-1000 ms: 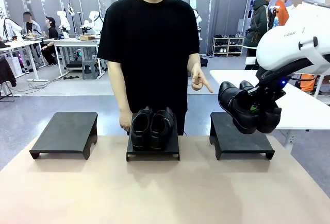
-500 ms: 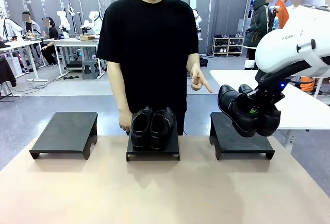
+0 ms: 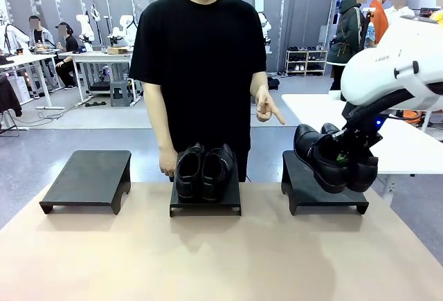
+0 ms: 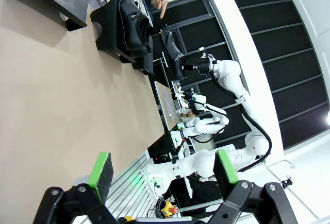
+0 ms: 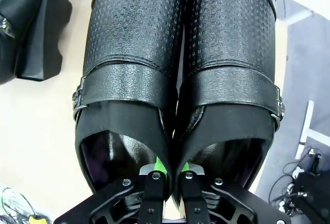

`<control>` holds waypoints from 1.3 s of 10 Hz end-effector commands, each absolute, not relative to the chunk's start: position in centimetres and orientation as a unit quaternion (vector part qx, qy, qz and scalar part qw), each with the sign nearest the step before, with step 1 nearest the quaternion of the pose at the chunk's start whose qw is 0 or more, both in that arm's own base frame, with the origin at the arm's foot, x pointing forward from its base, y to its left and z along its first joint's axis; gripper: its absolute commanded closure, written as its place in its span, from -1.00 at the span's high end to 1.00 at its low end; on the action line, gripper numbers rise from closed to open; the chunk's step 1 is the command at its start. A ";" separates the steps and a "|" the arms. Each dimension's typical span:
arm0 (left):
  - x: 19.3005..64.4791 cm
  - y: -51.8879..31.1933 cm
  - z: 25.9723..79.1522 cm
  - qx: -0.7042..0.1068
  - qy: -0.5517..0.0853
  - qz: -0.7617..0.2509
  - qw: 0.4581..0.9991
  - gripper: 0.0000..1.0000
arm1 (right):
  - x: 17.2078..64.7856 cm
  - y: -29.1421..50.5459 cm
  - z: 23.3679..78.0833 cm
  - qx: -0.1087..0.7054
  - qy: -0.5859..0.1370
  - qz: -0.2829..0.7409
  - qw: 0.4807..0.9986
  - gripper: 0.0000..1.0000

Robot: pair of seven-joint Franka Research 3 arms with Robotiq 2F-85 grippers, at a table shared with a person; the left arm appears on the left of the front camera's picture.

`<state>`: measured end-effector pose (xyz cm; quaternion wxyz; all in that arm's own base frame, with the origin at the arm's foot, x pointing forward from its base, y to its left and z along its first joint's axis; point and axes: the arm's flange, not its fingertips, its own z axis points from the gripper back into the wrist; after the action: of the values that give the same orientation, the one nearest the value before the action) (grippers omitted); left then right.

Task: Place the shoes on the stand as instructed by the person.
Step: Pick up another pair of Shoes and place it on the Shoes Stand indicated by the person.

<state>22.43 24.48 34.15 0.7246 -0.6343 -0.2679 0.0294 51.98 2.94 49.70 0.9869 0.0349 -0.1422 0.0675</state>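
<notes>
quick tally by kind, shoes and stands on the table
shoes on the middle stand: 2
buckle shoes held above the right stand in the right claw: 2
black stands, including the left stand: 3
total: 7

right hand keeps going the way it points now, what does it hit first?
Probably the right stand. The right hand is shut on the strapped shoes, heels angled down toward the stand top, so the heels would likely touch before the hand. Depth is hard to judge.
</notes>
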 end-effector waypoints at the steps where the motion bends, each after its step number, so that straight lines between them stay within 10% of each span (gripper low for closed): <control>1: 22.1 24.4 34.3 -0.637 -0.270 0.024 0.722 1.00 | 54.1 3.3 50.3 0.025 -0.150 0.034 0.988 -0.85; 13: 22.1 24.4 34.3 -0.637 -0.270 0.024 0.722 1.00 | 63.0 2.8 46.0 0.014 -0.124 0.002 0.992 -0.85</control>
<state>22.44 24.47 34.15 0.7246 -0.6343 -0.2679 0.0293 61.72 2.49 45.25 0.9920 0.0324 -0.1214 0.0133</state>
